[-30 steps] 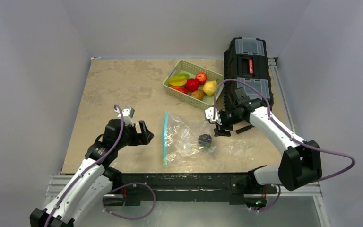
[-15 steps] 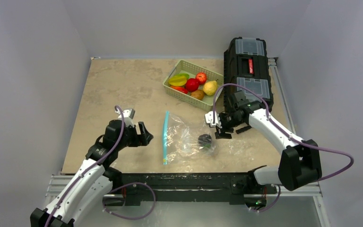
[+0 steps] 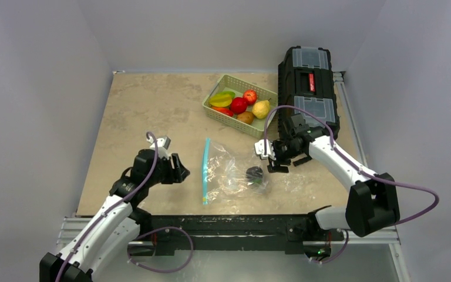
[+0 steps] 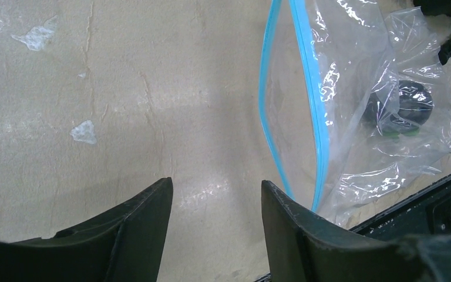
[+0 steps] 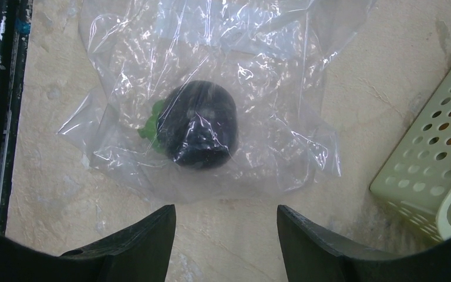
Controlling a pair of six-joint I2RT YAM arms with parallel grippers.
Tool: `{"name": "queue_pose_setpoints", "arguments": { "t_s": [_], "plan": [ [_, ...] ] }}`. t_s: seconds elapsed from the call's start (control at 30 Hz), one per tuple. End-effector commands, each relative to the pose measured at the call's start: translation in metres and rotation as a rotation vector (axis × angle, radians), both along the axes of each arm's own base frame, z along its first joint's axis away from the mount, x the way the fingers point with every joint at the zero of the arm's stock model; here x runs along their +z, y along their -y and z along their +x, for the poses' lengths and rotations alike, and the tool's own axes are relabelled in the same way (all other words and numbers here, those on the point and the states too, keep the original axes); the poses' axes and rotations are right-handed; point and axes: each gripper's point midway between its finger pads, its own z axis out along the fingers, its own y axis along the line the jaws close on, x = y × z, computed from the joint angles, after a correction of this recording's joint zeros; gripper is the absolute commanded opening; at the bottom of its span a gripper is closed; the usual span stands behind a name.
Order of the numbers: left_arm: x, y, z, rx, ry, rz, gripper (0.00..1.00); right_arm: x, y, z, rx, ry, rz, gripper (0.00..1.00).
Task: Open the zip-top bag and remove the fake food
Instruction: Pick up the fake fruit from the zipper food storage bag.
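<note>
The clear zip-top bag (image 3: 235, 173) lies flat in the middle of the table, its teal zip strip (image 3: 205, 170) on the left side. In the left wrist view the two zip strip (image 4: 308, 88) halves stand apart. One dark purple fake food piece (image 3: 254, 173) with a green stem sits inside the bag (image 5: 258, 70). My left gripper (image 3: 179, 167) is open just left of the strip, over bare table, with nothing between its jaws. My right gripper (image 3: 276, 158) is open at the bag's right edge, and the purple piece (image 5: 199, 126) lies just ahead of its fingertips.
A pale green basket (image 3: 226, 120) at the back holds red, yellow, orange and green fake food (image 3: 239, 104). A black toolbox (image 3: 307, 76) stands right of it, close behind my right arm. The black front rail (image 3: 229, 223) runs just below the bag.
My left gripper's jaws have narrowed and it has dropped slightly nearer the table. My right gripper has opened a little. The bag has not moved.
</note>
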Motion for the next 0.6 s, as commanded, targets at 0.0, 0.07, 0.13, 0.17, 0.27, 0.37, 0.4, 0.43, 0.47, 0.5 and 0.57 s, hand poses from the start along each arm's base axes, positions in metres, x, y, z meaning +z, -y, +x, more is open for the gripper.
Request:
{"name": "queue_pose_setpoints", "arguments": {
  "t_s": [0.0, 0.07, 0.13, 0.17, 0.27, 0.37, 0.4, 0.43, 0.47, 0.5, 0.57],
  "plan": [
    [0.006, 0.009, 0.005, -0.034, 0.032, -0.029, 0.54, -0.004, 0.002, 0.004, 0.01, 0.023, -0.012, 0.63],
    [0.005, 0.01, 0.005, -0.037, 0.027, -0.033, 0.53, -0.006, 0.003, 0.004, 0.008, 0.023, -0.017, 0.63],
    [0.004, 0.011, 0.005, -0.041, 0.023, -0.034, 0.53, -0.008, 0.003, 0.005, 0.004, 0.021, -0.023, 0.63],
    [0.003, 0.012, 0.005, -0.045, 0.021, -0.036, 0.53, -0.009, 0.004, 0.006, 0.001, 0.021, -0.025, 0.63],
    [0.002, 0.014, 0.005, -0.055, 0.014, -0.04, 0.52, -0.011, 0.004, 0.008, -0.011, 0.021, -0.03, 0.63],
    [0.001, 0.018, 0.004, -0.071, 0.008, -0.046, 0.51, -0.012, 0.004, 0.012, -0.029, 0.027, -0.037, 0.63],
    [0.0, 0.019, 0.004, -0.077, 0.005, -0.046, 0.5, -0.012, 0.003, 0.014, -0.035, 0.03, -0.038, 0.63],
    [-0.001, 0.02, 0.005, -0.081, 0.002, -0.047, 0.48, -0.013, 0.003, 0.014, -0.039, 0.03, -0.041, 0.63],
    [-0.001, 0.021, 0.005, -0.085, 0.001, -0.048, 0.47, -0.013, 0.002, 0.015, -0.04, 0.029, -0.043, 0.62],
    [-0.002, 0.023, 0.005, -0.089, -0.003, -0.048, 0.46, -0.014, 0.001, 0.013, -0.034, 0.023, -0.043, 0.62],
    [-0.004, 0.024, 0.005, -0.095, -0.009, -0.048, 0.42, -0.011, -0.004, 0.007, -0.003, 0.011, -0.029, 0.62]
  ]
}}
